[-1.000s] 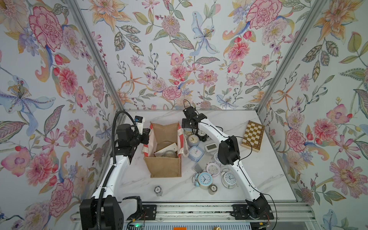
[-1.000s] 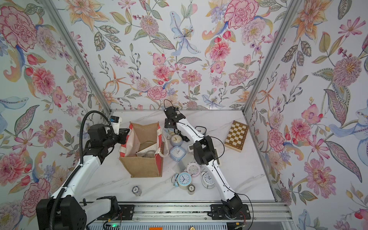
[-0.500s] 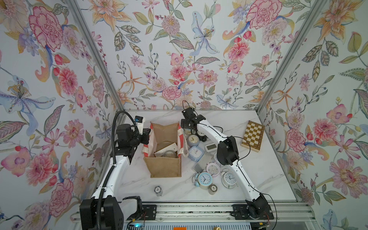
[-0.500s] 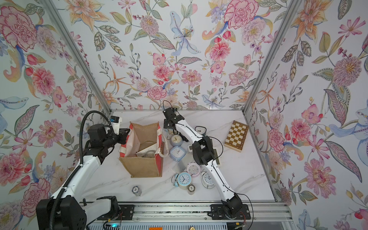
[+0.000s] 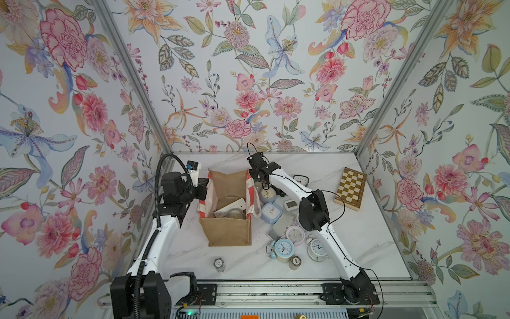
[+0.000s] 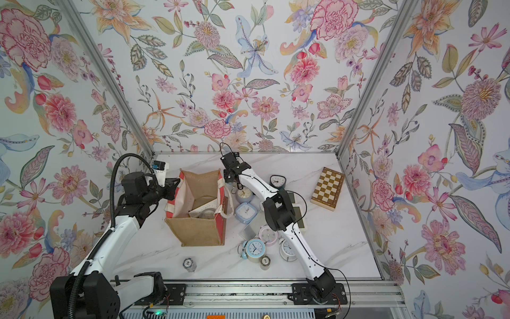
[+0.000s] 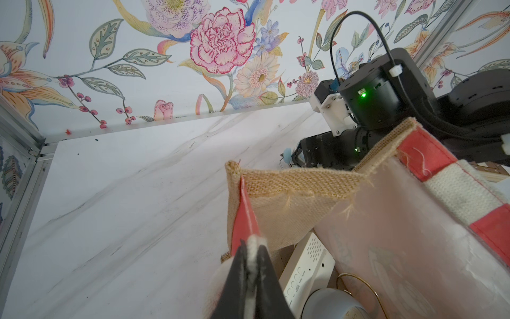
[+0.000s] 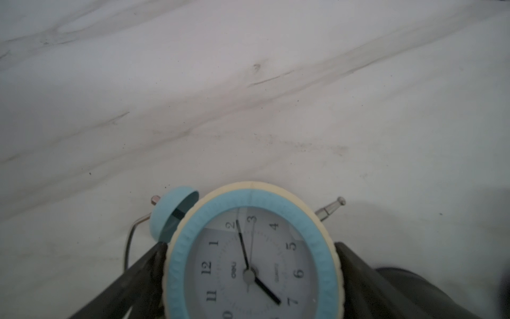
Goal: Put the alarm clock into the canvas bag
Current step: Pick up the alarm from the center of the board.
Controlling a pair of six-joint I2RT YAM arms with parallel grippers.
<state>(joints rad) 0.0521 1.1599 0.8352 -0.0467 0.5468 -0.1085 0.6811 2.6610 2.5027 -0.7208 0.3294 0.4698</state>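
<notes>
Alarm clock (image 8: pixel 248 276) (blue-rimmed, twin-bell) on the marble worktop (image 5: pixel 187 254), outside the canvas bag (image 5: pixel 226 230). Nearest the camera, other clocks (image 5: pixel 283 249) lie clustered. Mid-worktop, the upright bag has its striped side's rim pinched in the closed left tool (image 7: pixel 251 243). Farther back, just beside the bag, the right tool (image 8: pixel 249 245) straddles the clock, fingers (image 8: pixel 149 276) against its sides; whether it grips cannot be told.

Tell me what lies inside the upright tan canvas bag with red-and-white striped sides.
Inside the canvas bag: a white rectangular plastic device and a round grey object. The bag floor beneath them is covered.
</notes>
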